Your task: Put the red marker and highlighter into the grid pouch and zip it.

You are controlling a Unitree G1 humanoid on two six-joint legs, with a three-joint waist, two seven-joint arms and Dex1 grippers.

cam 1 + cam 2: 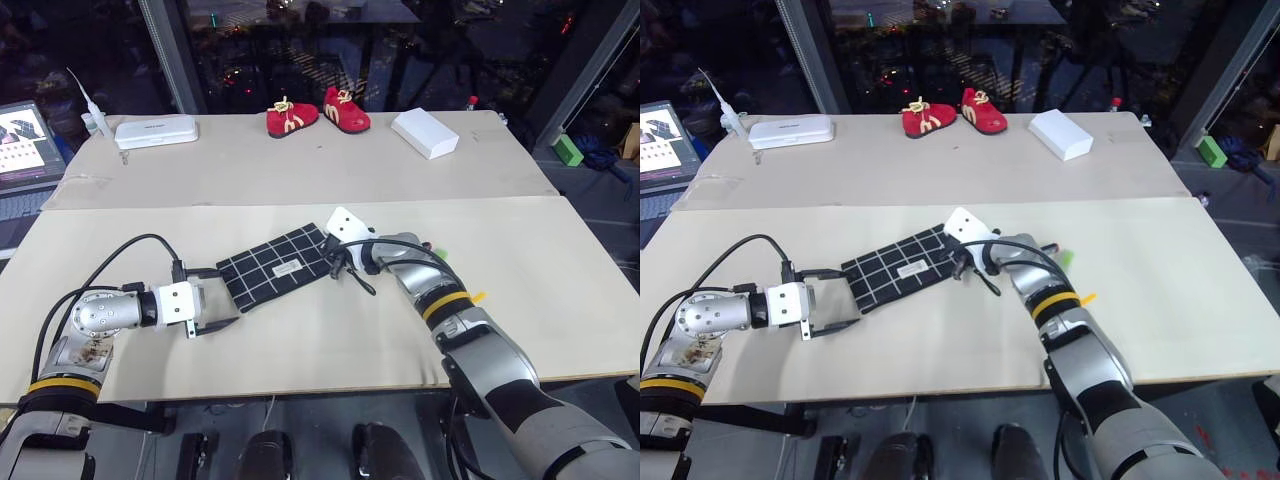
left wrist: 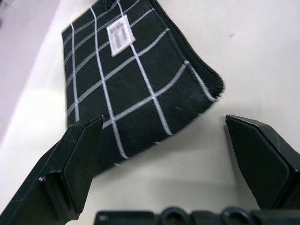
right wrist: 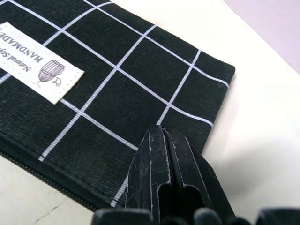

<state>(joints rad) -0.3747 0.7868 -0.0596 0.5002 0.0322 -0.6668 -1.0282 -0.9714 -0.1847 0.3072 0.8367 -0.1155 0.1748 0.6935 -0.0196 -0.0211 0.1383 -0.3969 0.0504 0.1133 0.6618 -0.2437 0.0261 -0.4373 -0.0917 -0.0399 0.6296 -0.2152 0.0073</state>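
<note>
Nearest to us, our left gripper (image 1: 222, 299) has its fingers spread wide on either side of the near end of the grid pouch (image 1: 274, 266), which lies flat on the pale surface (image 1: 300, 345); the left wrist view shows the pouch corner sitting between the two fingers without either one touching the fabric; if we close from here with the end only shallowly between them, we judge the cloth could slip free or bunch up. At the pouch's other end, our right gripper (image 1: 331, 262) has its fingers pressed together, tips resting on or just above the corner fabric; with nothing pinning the pouch, a push from that side could slide or turn it across the surface, away from the left fingers. We can make out the zipper pull, a black strap hanging by our right gripper's fingers, but a careless grab there may catch only cloth. A sliver of bright green, probably the highlighter (image 1: 1066, 258), peeks out just beyond our right forearm; the arm could knock it away; the red marker we cannot pick out.
</note>
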